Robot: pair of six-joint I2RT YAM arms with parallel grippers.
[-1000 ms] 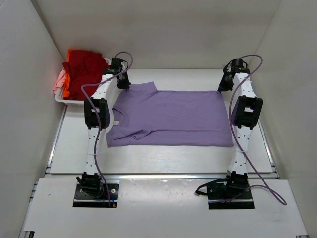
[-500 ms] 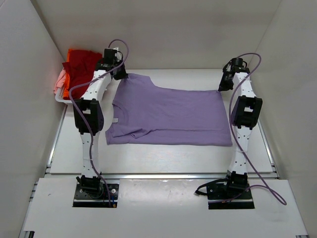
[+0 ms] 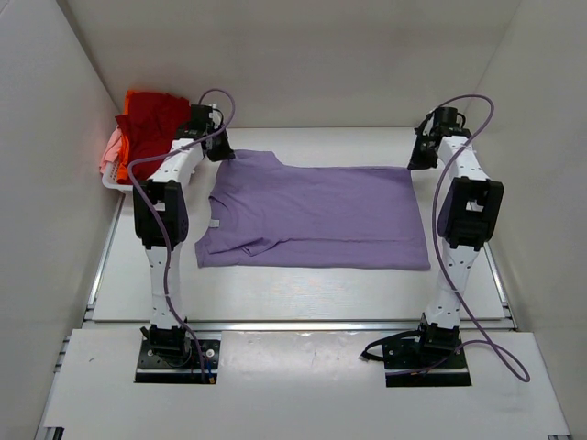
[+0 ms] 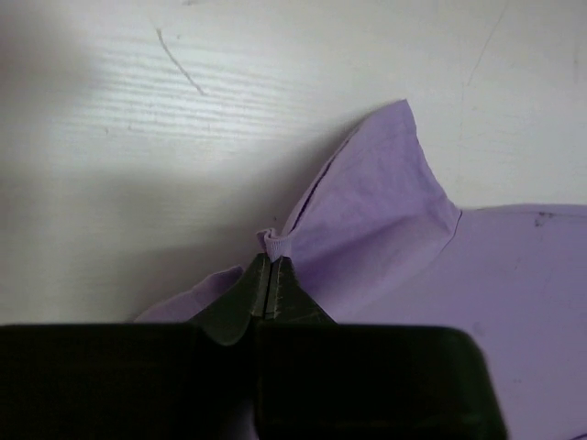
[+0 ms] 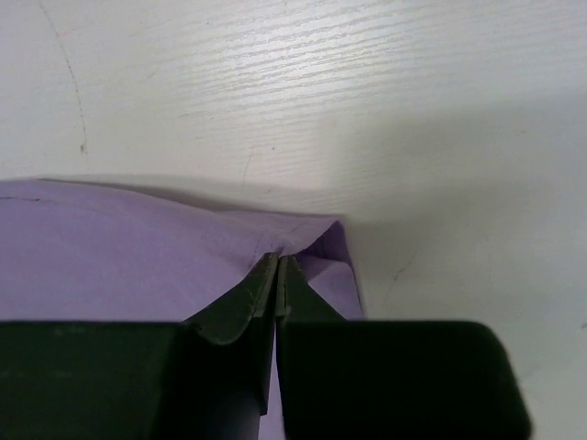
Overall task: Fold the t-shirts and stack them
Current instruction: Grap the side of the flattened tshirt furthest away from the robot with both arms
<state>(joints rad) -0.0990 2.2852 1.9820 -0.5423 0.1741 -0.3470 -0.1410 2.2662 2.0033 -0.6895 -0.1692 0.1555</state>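
The lavender t-shirt (image 3: 316, 215) lies spread flat on the white table, collar to the left. My left gripper (image 3: 223, 152) is shut on its far left sleeve edge; the left wrist view shows a pinch of lavender cloth (image 4: 367, 220) bunched at the closed fingertips (image 4: 272, 261). My right gripper (image 3: 415, 163) is shut on the shirt's far right hem corner; the right wrist view shows the cloth (image 5: 138, 257) held at that gripper's tips (image 5: 277, 259). Red (image 3: 151, 124), orange (image 3: 138, 95) and pale pink (image 3: 111, 147) t-shirts are heaped at the back left.
A white plastic basket (image 3: 124, 181) holds the heaped shirts at the back left corner, close beside my left arm. White walls enclose the table on the left, right and far sides. Purple cables loop above both arms.
My left gripper lifted the far sleeve toward the back left, then moved slightly back and down with it. The right arm's elbow has shifted right while its gripper stays at the hem corner.
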